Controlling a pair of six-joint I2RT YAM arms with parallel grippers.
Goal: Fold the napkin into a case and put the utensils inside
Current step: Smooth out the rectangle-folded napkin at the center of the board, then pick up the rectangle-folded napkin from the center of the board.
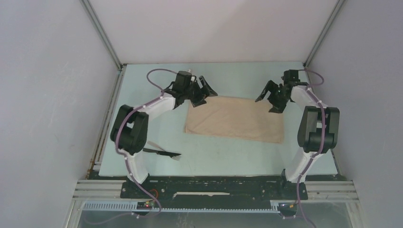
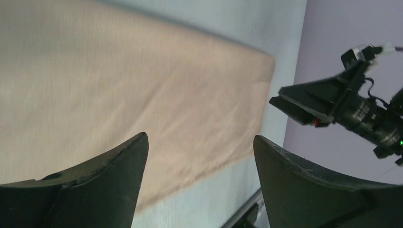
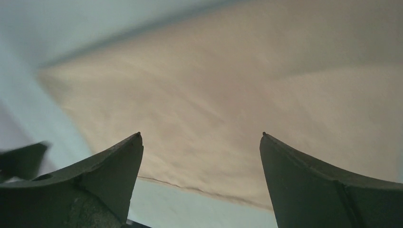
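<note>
Napkin (image 1: 235,119) flat on table (image 1: 228,159), utensils (image 1: 164,152) well apart

Middle: napkin (image 1: 235,118) lay flat — room above.
Front left: utensils (image 1: 164,152) lay by the left arm (image 1: 130,128).
Sides: walls (image 1: 52,95) stood close.

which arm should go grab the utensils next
Left, probably. The utensils lie by the left arm's base, the left gripper is open, and the right gripper sits across the napkin.
</note>
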